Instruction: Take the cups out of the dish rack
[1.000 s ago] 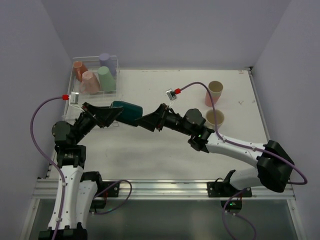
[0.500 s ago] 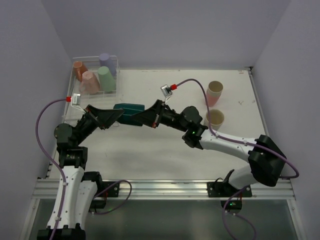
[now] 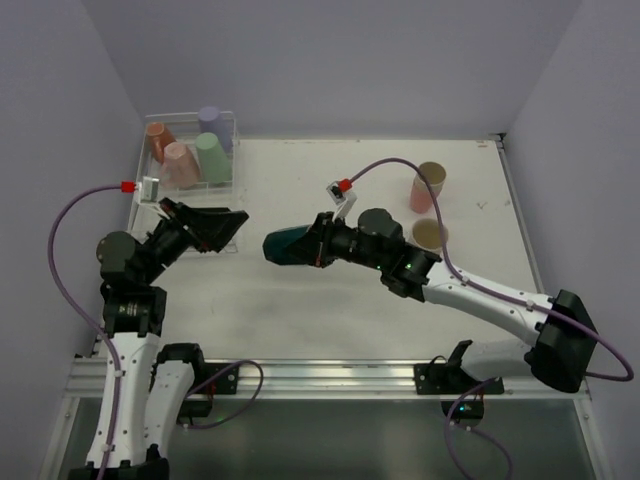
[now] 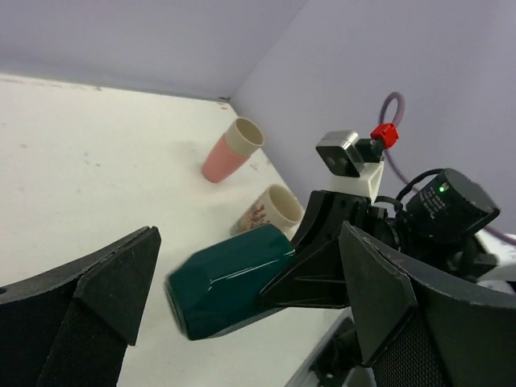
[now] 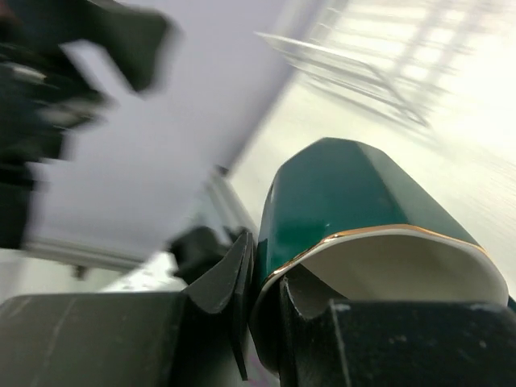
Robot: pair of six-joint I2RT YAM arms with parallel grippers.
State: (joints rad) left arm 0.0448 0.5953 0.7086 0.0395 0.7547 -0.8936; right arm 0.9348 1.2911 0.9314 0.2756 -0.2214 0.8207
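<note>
Dark green mug (image 3: 288, 246): held on its side over the middle of the surface (image 3: 300, 320), base pointing to the left edge. Right hand (image 3: 314, 250): closed on the mug's rim, one finger inside the mouth and one outside. Left hand (image 3: 228, 228): jaws spread wide, gripping nothing, near the mug's base but apart from it. Dish rack (image 3: 236, 150): far left corner, containing orange (image 3: 155, 135), pink (image 3: 180, 162), green (image 3: 211, 155) and purple (image 3: 209, 120) tumblers. Toward the far right corner: pink tumbler with a beige one set in it (image 3: 428, 185); cream mug (image 3: 431, 235) just nearer.
</note>
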